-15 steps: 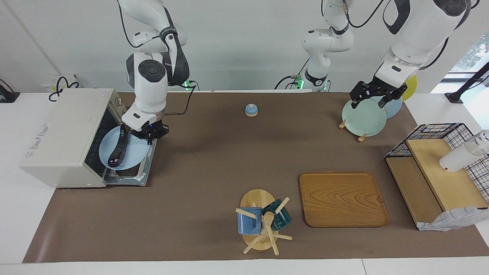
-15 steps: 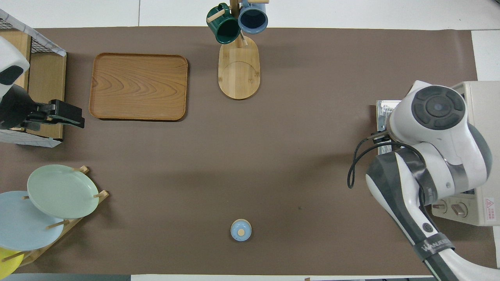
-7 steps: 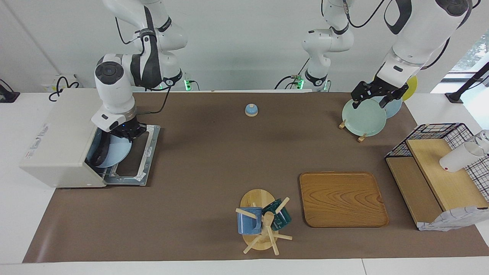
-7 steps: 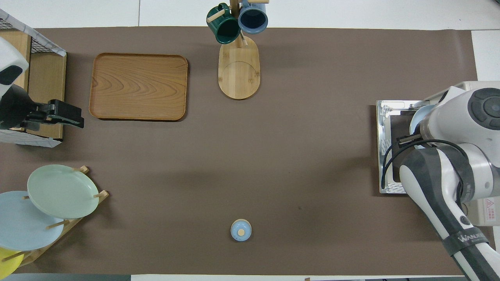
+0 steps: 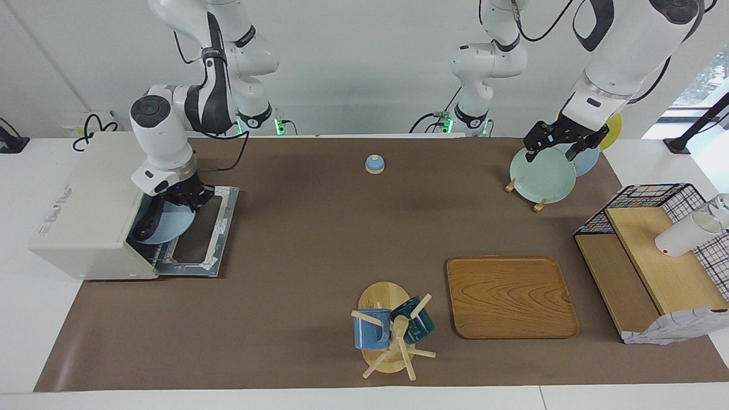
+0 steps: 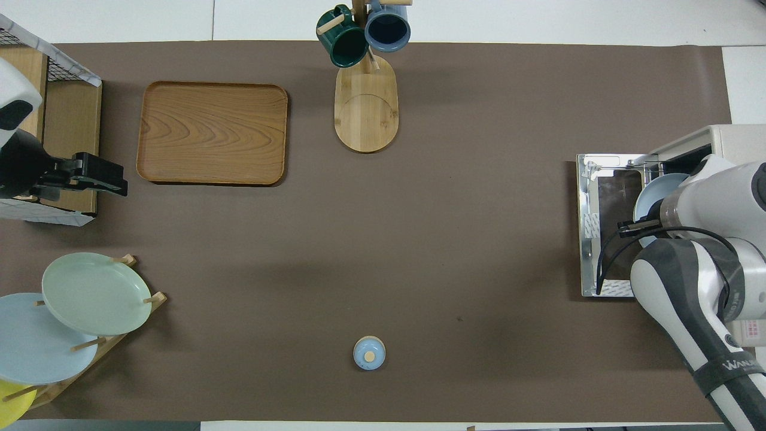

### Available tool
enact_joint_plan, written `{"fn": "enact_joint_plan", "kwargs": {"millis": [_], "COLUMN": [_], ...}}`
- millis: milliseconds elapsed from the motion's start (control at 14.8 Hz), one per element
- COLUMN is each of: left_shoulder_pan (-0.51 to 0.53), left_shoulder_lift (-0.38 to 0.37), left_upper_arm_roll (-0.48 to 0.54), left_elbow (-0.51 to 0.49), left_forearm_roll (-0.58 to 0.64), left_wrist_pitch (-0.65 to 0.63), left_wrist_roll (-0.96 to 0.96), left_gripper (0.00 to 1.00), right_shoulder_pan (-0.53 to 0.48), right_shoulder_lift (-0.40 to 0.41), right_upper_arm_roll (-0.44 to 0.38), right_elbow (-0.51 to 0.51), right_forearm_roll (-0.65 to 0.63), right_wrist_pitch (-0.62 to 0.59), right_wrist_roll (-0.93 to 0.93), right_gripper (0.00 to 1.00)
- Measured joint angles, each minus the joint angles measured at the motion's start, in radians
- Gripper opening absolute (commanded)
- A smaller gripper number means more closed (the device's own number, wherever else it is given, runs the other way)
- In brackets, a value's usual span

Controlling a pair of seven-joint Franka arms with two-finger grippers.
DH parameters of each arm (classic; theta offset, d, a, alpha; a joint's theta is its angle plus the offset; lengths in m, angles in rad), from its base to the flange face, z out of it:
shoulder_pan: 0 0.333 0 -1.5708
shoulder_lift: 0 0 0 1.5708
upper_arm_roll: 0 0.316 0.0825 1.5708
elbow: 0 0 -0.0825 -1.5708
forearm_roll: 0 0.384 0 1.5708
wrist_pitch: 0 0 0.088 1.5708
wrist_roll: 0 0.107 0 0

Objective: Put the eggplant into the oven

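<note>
The right gripper's (image 5: pixel 191 200) fingers' state cannot be told; the eggplant (image 5: pixel 149 221), on a blue plate (image 5: pixel 171 225), is nearly inside the oven (image 5: pixel 85 210).

eggplant (image 5: pixel 147 224): long, dark purple, glossy; lay on a pale blue plate (image 5: pixel 171 225) at the oven's mouth, partly inside.
oven (image 5: pixel 91 210): boxy, off-white; stood at the right arm's end, door (image 5: pixel 212 228) dropped open flat.
</note>
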Motion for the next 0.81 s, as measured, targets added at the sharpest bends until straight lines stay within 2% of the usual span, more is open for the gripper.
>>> {"fn": "enact_joint_plan", "kwargs": {"millis": [68,271,339,406,474,610,813], "left_shoulder_pan": [0.0,0.0,0.0,0.0,0.0,0.0,0.0], "left_shoulder_lift": [0.0,0.0,0.0,0.0,0.0,0.0,0.0], "left_upper_arm_roll": [0.0,0.0,0.0,0.0,0.0,0.0,0.0], "left_elbow": [0.0,0.0,0.0,0.0,0.0,0.0,0.0], "left_forearm_roll": [0.0,0.0,0.0,0.0,0.0,0.0,0.0], "left_wrist_pitch": [0.0,0.0,0.0,0.0,0.0,0.0,0.0], "left_wrist_roll": [0.0,0.0,0.0,0.0,0.0,0.0,0.0], "left_gripper": [1.0,1.0,1.0,1.0,1.0,1.0,1.0], "right_shoulder_pan": [0.0,0.006,0.022,0.045,0.071,0.128,0.174], "right_shoulder_lift": [-0.002,-0.005,-0.005,-0.006,-0.005,-0.003,0.044], "right_upper_arm_roll": [0.0,0.012,0.015,0.016,0.018,0.02,0.023], "right_elbow": [-0.002,0.015,0.037,0.062,0.084,0.1,0.068], "right_forearm_roll": [0.001,0.003,0.012,0.027,0.042,0.053,0.054], "right_wrist_pitch": [0.0,-0.011,-0.036,-0.062,-0.076,-0.064,0.041], "right_wrist_roll": [-0.007,-0.015,-0.015,-0.015,-0.011,0.043,0.119], "right_gripper": [0.3,0.31,0.27,0.1,0.0,0.0,0.0]}}
